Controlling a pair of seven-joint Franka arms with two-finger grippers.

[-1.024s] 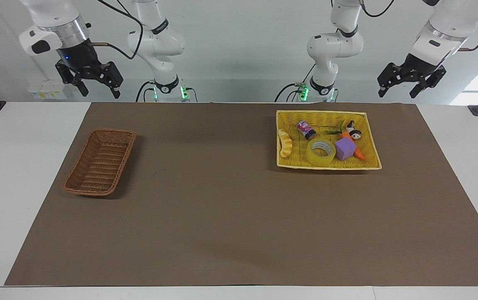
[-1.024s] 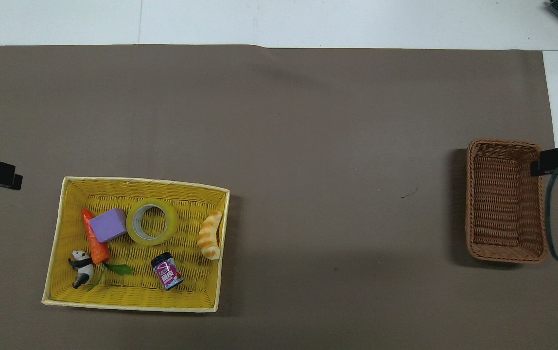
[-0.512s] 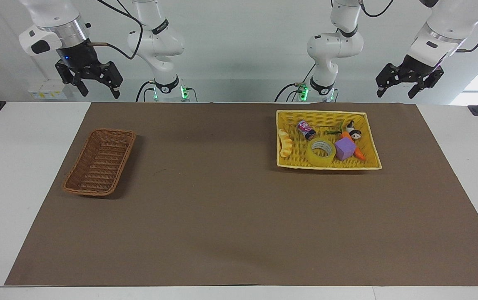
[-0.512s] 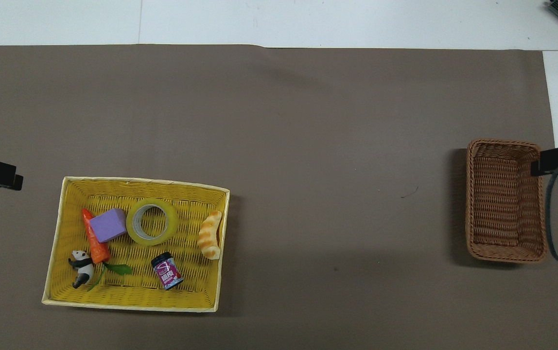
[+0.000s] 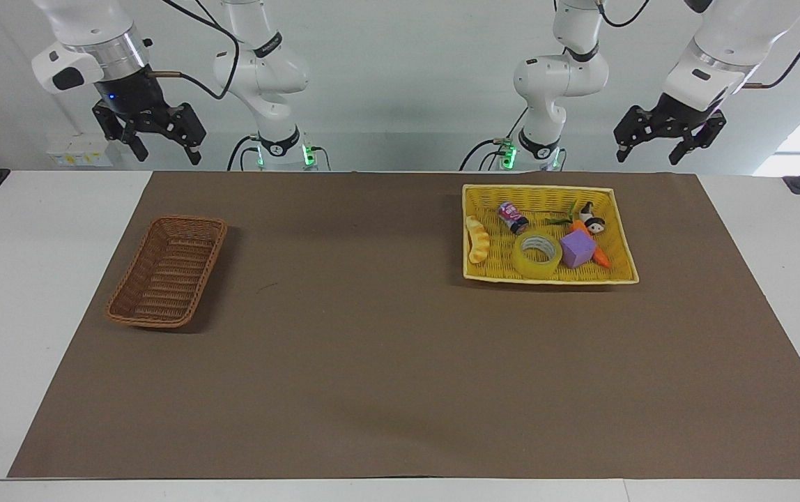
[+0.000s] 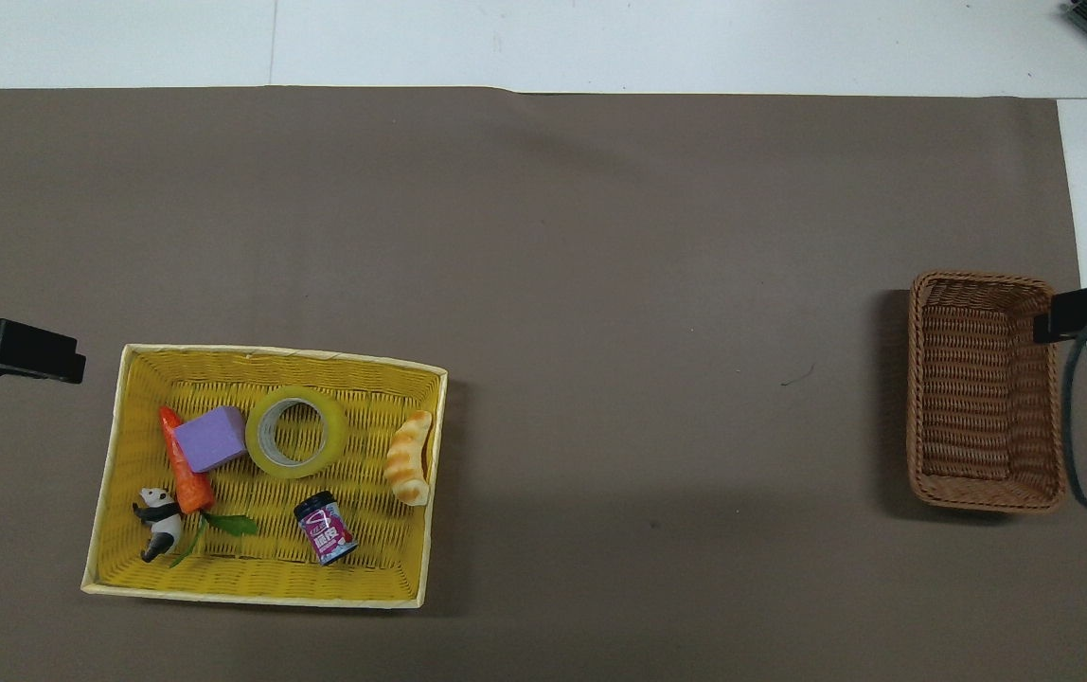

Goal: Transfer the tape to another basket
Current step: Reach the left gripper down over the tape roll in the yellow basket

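We are seeing both the left gripper [image 5: 659, 145] and right gripper [image 5: 160, 144] hanging with jaws released, holding nothing, while one tape [image 5: 538, 255] is lying in the yellow tray [image 5: 546, 192], one brown basket [image 5: 166, 270] sitting well apart.

Both arms raised, tape lying in the yellow tray

The left gripper [image 5: 667, 138] hangs open above the table edge, the tape [image 5: 538, 255] off to the side of its jaws in the yellow tray [image 5: 550, 277], seemingly touching the purple cube [image 5: 577, 249]. The right gripper [image 5: 161, 141] hangs open; the basket [image 5: 168, 270] sits below its jaws.
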